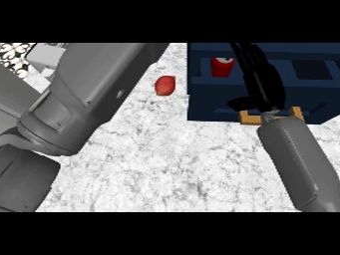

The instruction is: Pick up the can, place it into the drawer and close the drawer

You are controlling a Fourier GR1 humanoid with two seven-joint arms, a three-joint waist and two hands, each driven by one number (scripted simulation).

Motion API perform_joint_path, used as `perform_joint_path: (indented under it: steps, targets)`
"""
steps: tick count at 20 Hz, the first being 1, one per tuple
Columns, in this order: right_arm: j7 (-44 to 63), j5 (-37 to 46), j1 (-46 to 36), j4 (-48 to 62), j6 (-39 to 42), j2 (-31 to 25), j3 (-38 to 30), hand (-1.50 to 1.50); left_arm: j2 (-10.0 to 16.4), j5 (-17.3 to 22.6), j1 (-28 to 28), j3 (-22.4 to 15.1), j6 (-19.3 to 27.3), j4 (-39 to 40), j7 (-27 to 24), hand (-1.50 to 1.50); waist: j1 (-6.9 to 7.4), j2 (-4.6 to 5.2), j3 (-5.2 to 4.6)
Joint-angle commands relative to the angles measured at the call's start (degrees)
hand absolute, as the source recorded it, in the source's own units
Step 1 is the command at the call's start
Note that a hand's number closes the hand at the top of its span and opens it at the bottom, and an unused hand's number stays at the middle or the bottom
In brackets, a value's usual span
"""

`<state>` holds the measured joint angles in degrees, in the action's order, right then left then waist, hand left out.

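White speckled counter (172, 159) carries a dark blue drawer (209, 104) at the right, and the red can (222, 66) stands inside it. The right hand (257, 74) reaches over the drawer just beside the can, fingers straight, holding nothing

I look steeply down on a pale worktop (180, 164) with a mottled grey-and-white stone pattern, evenly lit, running across most of my view. At its far left corner lies a strip of black-and-white ornamental tiling (2, 52), with a pale boxy block (46, 56) beside it.
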<state>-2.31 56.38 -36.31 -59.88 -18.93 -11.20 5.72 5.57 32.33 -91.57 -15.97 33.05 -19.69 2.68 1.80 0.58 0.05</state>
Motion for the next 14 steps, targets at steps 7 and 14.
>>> perform_joint_path:
  steps: [7,14]
  targets:
    - [-3.3,3.5,-12.2,22.9,-16.6,1.1,-6.4,-1.50,3.5,-1.3,5.2,-0.5,-0.6,-7.3,3.9,-1.50,2.18,-0.15,0.01]
    - [-1.2,5.5,-23.8,32.9,-20.7,1.3,-8.7,-1.50,7.5,-2.4,8.7,-1.0,-2.3,-11.8,5.6,-1.50,3.10,0.34,0.00]
